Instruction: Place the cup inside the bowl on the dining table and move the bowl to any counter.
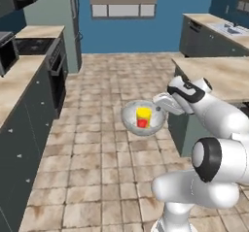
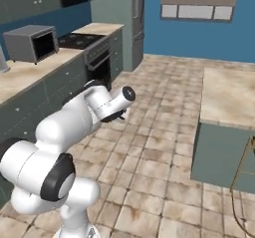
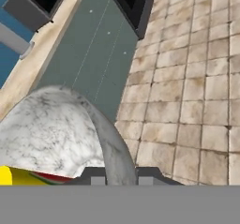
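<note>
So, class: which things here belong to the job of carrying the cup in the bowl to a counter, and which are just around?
Job:
- cup, in the bowl
- bowl, held above the floor
- gripper
- counter
- dining table

Just around:
- microwave
- oven
- sink

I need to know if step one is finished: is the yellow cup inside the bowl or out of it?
Inside. The small yellow cup with a red patch stands within the round speckled silvery-grey bowl, ringed by its rim.

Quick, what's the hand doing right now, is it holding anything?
Hand: closed on the rim of the bowl, carrying it above the floor with the cup inside.
</note>
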